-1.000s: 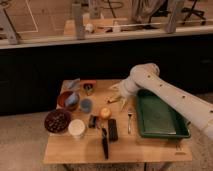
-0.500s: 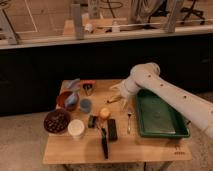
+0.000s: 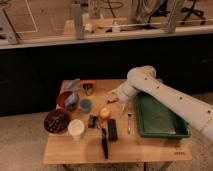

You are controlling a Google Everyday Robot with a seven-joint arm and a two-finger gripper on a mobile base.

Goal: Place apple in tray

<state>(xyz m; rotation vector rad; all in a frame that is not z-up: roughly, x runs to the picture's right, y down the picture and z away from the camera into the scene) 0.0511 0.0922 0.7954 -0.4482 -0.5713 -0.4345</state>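
Note:
The apple is a small yellow-orange fruit on the wooden table, just left of centre. The dark-green tray lies at the table's right side, with nothing inside that I can see. My white arm reaches in from the right, over the tray's far left corner. The gripper is at the arm's end, just above and to the right of the apple, near a pale banana. It is apart from the apple.
A brown bowl and a white cup stand at the left. A blue cup, a reddish bowl, dark flat items and a fork lie around the apple. A black wall runs behind the table.

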